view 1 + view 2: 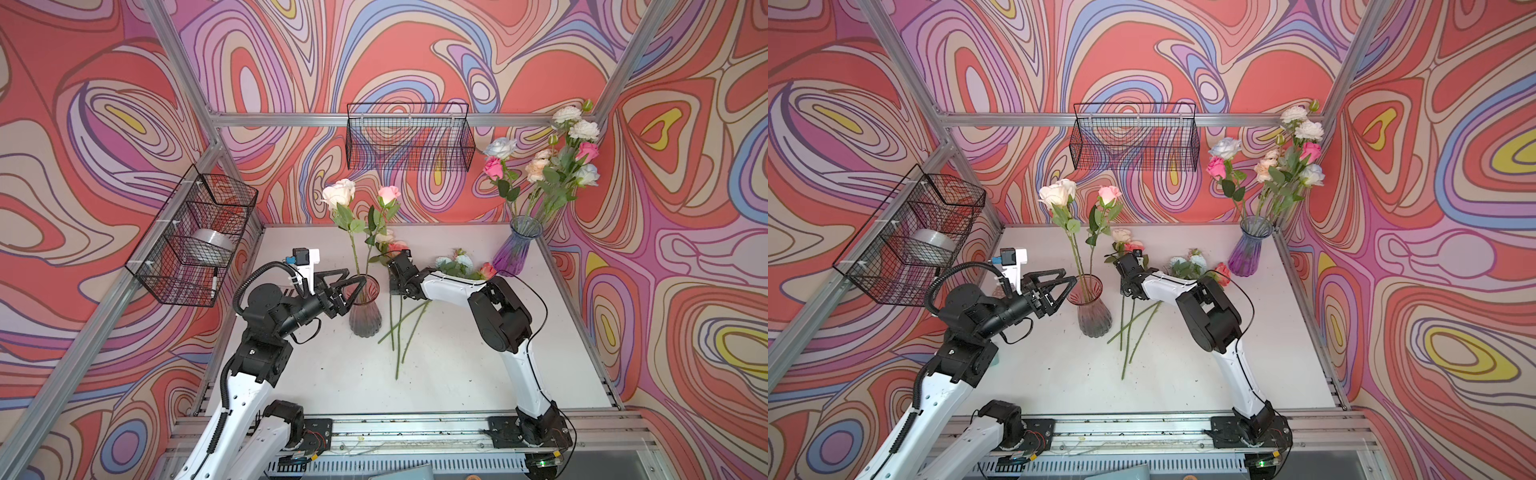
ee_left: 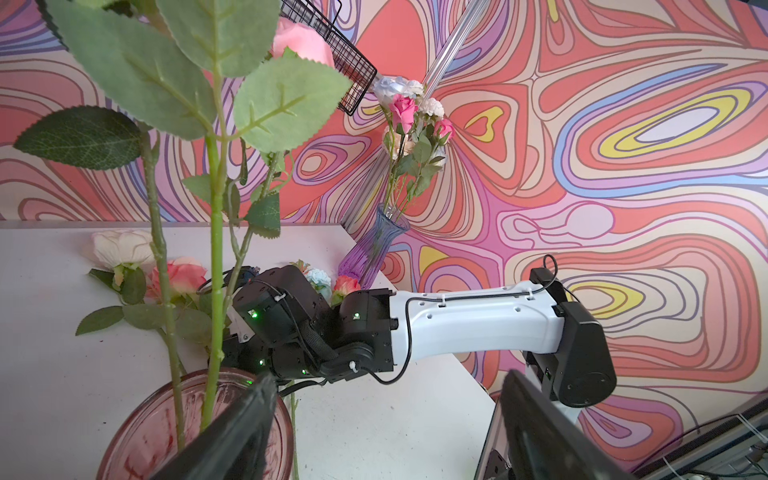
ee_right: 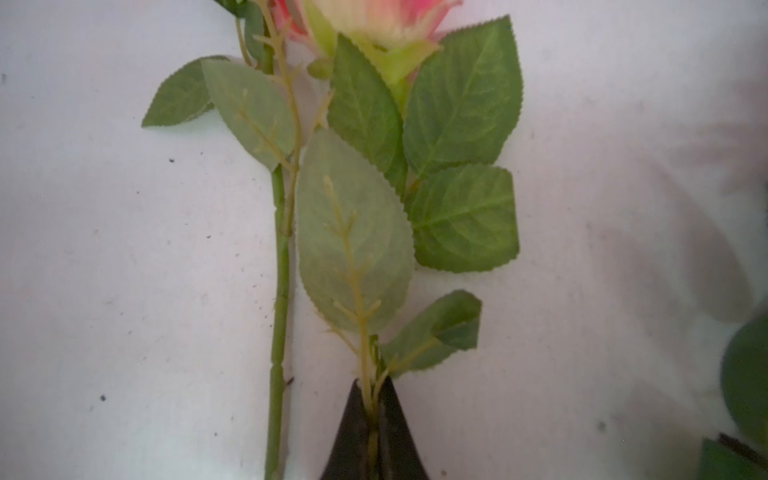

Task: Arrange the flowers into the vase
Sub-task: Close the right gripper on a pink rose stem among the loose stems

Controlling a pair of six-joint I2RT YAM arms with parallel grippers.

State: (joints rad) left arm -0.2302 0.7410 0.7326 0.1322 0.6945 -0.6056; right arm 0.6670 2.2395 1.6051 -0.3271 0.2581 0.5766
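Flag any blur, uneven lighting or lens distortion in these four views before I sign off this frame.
Both top views: sharp and evenly lit, with wide-angle splay in the frame posts. Left wrist view: leaves and purple vase crisp, fingers of the left gripper blurred. Right wrist view: soft and dim overall, the pinched flower hazy, diffuse shadows on the table.

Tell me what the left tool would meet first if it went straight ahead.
Probably the rim of the pink-grey vase, right before the left tool, then the two stems in it; depth is unclear.
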